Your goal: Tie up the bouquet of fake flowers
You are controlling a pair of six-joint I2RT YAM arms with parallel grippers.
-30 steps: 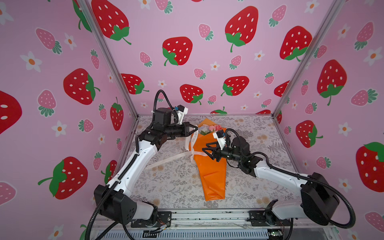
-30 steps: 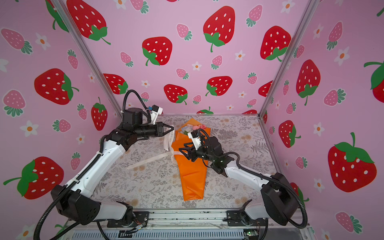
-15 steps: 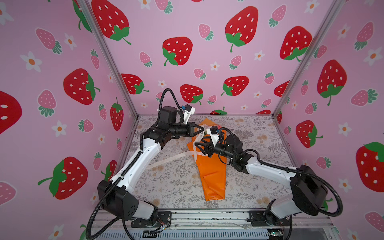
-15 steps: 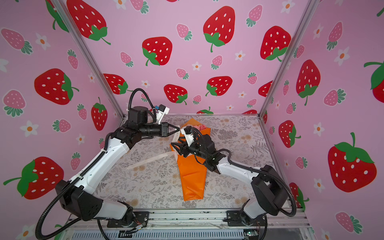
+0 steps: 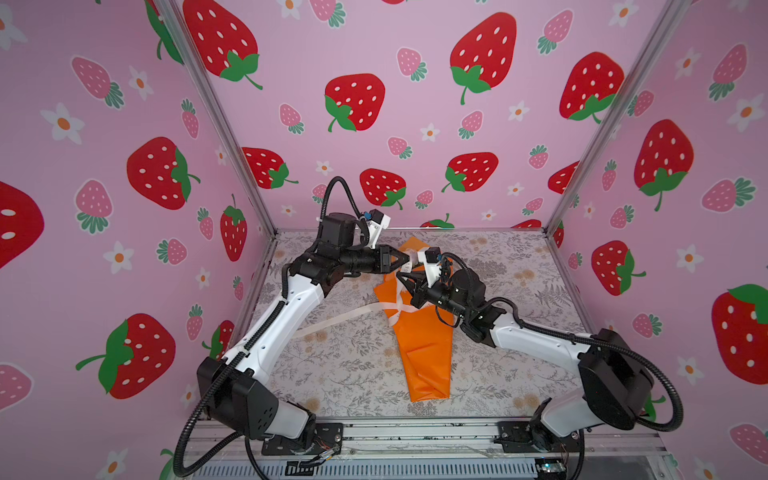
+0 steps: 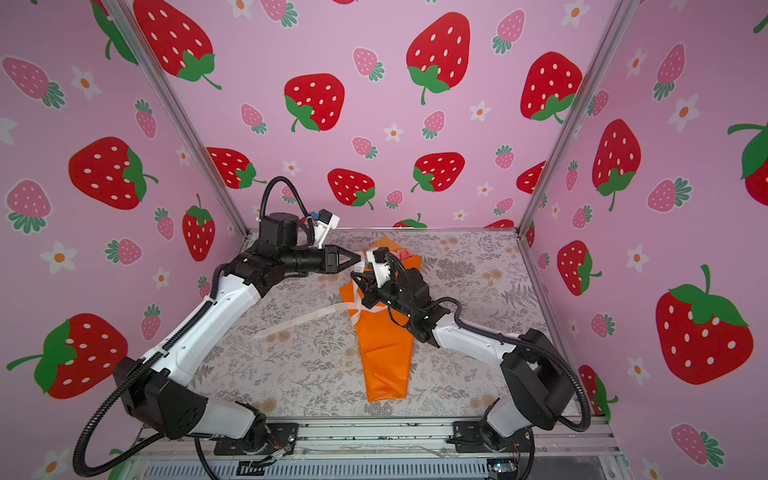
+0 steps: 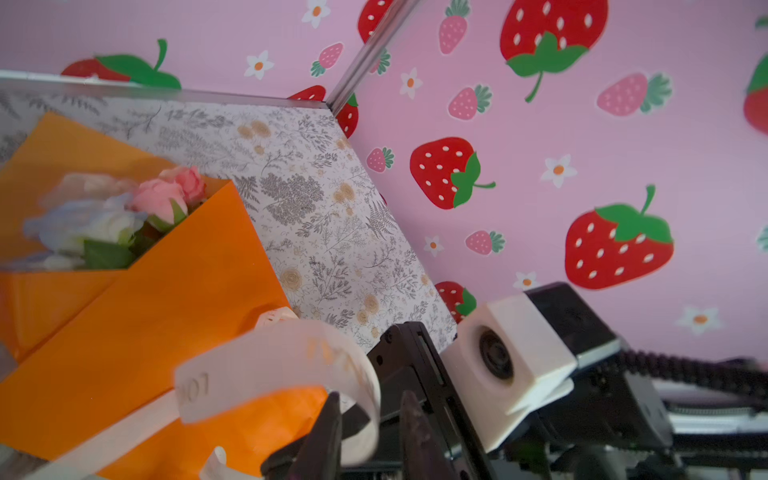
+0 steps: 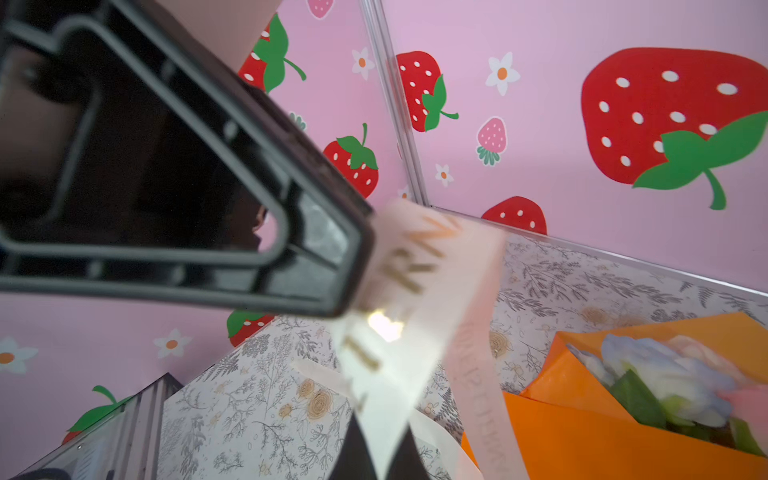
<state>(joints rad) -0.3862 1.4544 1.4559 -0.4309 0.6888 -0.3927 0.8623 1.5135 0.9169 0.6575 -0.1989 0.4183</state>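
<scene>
Left arm point(image 5: 286, 316) and right arm point(image 5: 536, 340): white shells, black joints.
I see ribbed black cables point(image 5: 336, 187) on both, white camera blocks point(image 5: 379, 219) at the wrists.

Walls: pink panel walls point(image 5: 415, 50) printed with red and pale-pink strawberries, green leaves, white orange-centred flowers.
Table: white tabletop sheet point(image 5: 340, 365), grey fern-and-sprig print, tan blossoms.
Bouquet: plain orange paper cone point(image 5: 424, 345); pink and white fabric roses point(image 7: 162, 199), green leaves, at its far end.
Ribbon: cream satin ribbon point(image 7: 270, 365), gold lettering.
Arms: white-shelled robot arms point(image 5: 282, 324), black joints and cables.
</scene>
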